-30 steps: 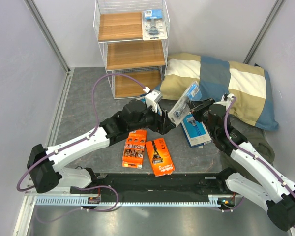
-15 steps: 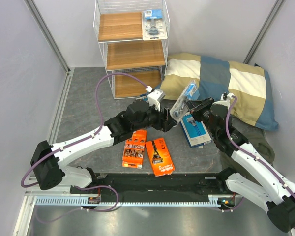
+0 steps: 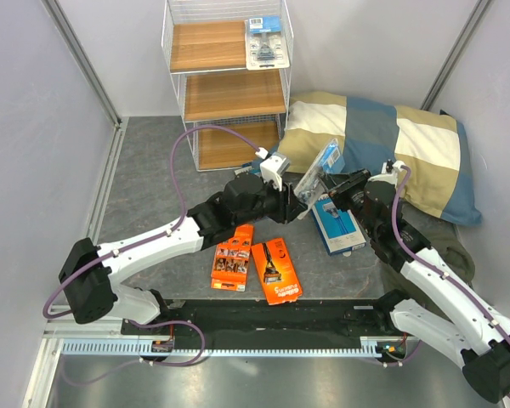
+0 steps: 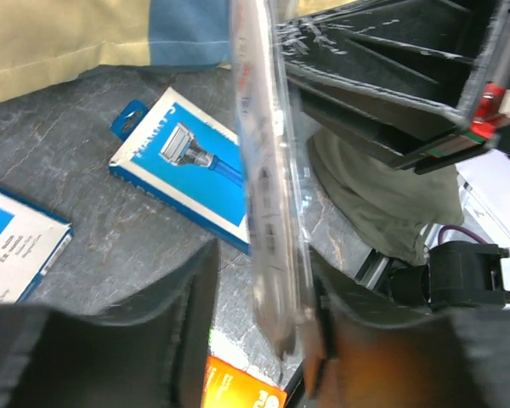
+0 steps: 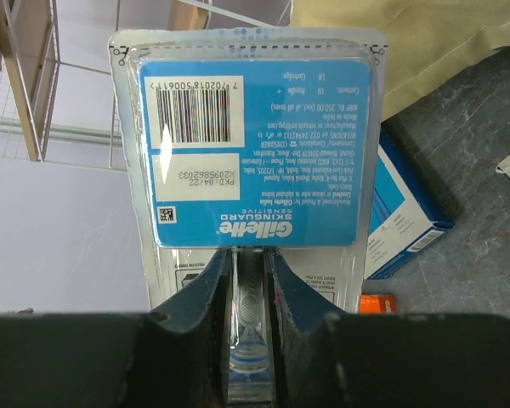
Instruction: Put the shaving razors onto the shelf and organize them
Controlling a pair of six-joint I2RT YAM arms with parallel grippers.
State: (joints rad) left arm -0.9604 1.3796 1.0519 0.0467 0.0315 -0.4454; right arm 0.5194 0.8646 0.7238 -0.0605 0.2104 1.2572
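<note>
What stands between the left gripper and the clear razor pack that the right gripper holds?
Nothing visible. The clear razor pack sits edge-on between the left gripper's open jaws, with the right gripper shut on it.

The clear blister pack (image 5: 253, 144) is glossy transparent plastic over smooth blue printed card, the shelf (image 3: 208, 47) is white-coated wire with matt light-brown wooden tiers, the orange pack (image 3: 275, 270) and blue box (image 4: 187, 166) look like smooth printed card, the checked pillow (image 3: 382, 144) is soft matt cloth, and the table (image 3: 144, 195) is dull mottled grey.
</note>
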